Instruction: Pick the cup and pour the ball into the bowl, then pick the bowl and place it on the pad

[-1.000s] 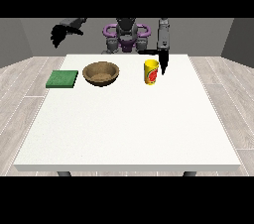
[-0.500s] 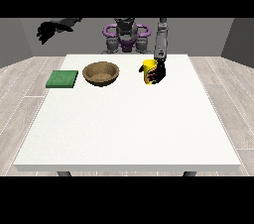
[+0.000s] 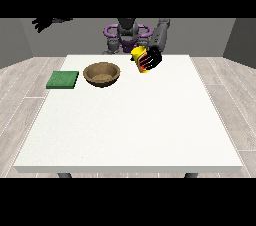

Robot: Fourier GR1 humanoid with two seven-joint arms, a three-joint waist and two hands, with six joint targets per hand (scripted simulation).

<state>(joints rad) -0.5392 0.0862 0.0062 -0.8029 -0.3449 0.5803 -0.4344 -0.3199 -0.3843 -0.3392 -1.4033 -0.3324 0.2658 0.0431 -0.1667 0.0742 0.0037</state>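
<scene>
Grey walls, wood-plank floor, big white counter [image 3: 130,130] with the robot behind its far edge. Left to right: the hand at the view's left [image 3: 44,22] is raised high, well off the counter and away from everything; fingers look spread and it holds nothing. Below it on the counter, the flat green pad [image 3: 63,79] sits near the left edge. Just right of the pad, apart from it, the brown bowl [image 3: 102,74] stands upright, round and shallow, inside bare as far as I can see. Right of the bowl, the hand at the view's right [image 3: 151,58] has its fingers curled round the cup [image 3: 140,60]. The cup is yellow with some red at the lower end, lifted clear of the counter and tilted, top leaning toward the bowl. Ball not visible, presumably inside the cup; can't confirm. My read: pick is done, pour is just starting. Risks: the cup is beside the bowl and not yet over it, so more tilt now could put the ball onto the counter short of the rim, and it'd roll. The bowl is shallow, so a fast pour could bounce the ball out. The tilted cup could also slip within the fingers as the wrist rotates. Later on, the bowl's wide rim makes for an awkward grasp, and the pad is a small target.
</scene>
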